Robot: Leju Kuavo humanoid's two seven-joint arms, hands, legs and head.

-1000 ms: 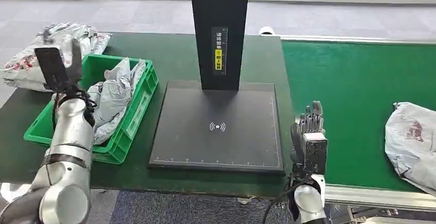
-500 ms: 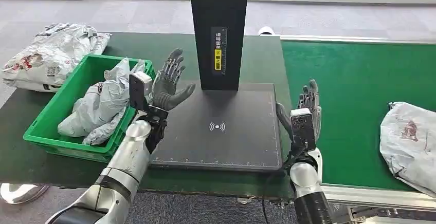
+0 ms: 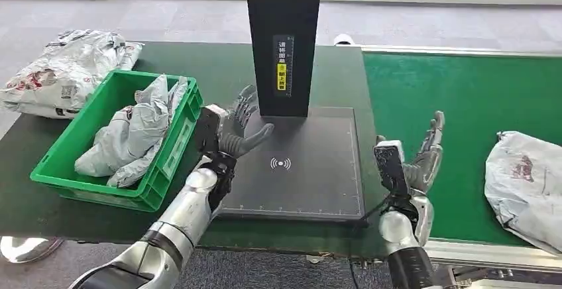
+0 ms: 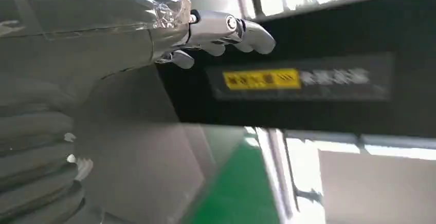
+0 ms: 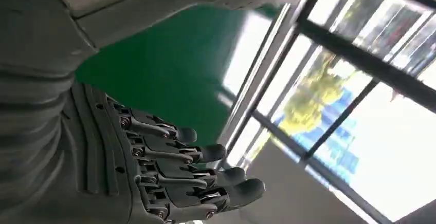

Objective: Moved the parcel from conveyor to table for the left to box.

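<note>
A grey plastic parcel (image 3: 525, 186) lies on the green conveyor belt (image 3: 457, 103) at the right edge of the head view. My right hand (image 3: 424, 160) hovers over the belt's left part, fingers spread and empty, a short way left of the parcel; its fingers (image 5: 195, 178) hold nothing. My left hand (image 3: 237, 130) is raised over the left side of the black scanner plate (image 3: 291, 170), fingers apart and empty, beside the green box (image 3: 169, 153). Its fingertips (image 4: 241, 31) are close to the black post (image 4: 319, 80).
The green box holds several grey parcels (image 3: 132, 136). More grey parcels (image 3: 59, 70) are piled on the dark table at the back left. The black scanner post (image 3: 283, 37) stands upright at the back of the plate, between my arms.
My left hand has swung from the box to the plate's left side. My right hand has tilted right toward the parcel. The parcel has drifted slightly left on the belt.
</note>
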